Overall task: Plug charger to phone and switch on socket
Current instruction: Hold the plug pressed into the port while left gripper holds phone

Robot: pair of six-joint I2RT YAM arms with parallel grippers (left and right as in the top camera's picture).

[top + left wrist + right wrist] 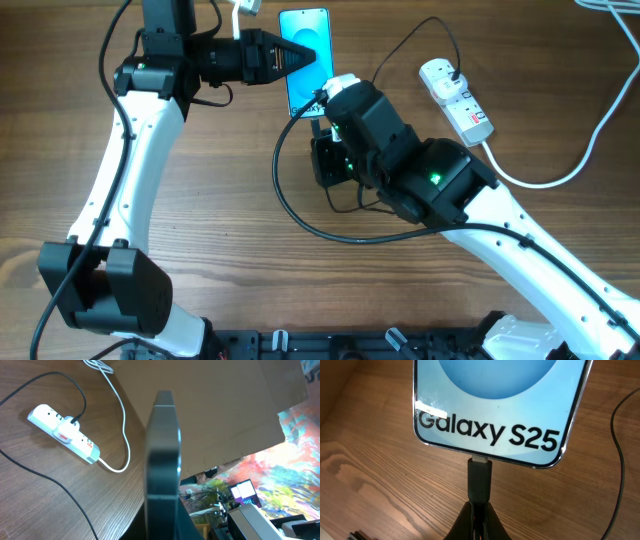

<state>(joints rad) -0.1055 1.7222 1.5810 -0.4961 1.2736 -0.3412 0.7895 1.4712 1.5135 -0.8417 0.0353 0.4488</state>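
Right wrist: charger (pixel 480 477) tip meets the phone (pixel 500 405) port; seated or just touching, can't tell.
Phone braced mid far edge of the bench (pixel 250 290) by left claw (pixel 298 58), clenched on it; right claw (pixel 476 522) is clenched on the plug. Socket (pixel 457 98) lies well apart toward the far right corner, with the white lead (pixel 590 130) trailing off it and the right arm crowding the route to it.

i see a blue phone (pixel 500 390) with black lettering, black charger (pixel 479 480), white socket (pixel 456 98) with red switches (pixel 64 436), brown wood-grain table (pixel 250 290).
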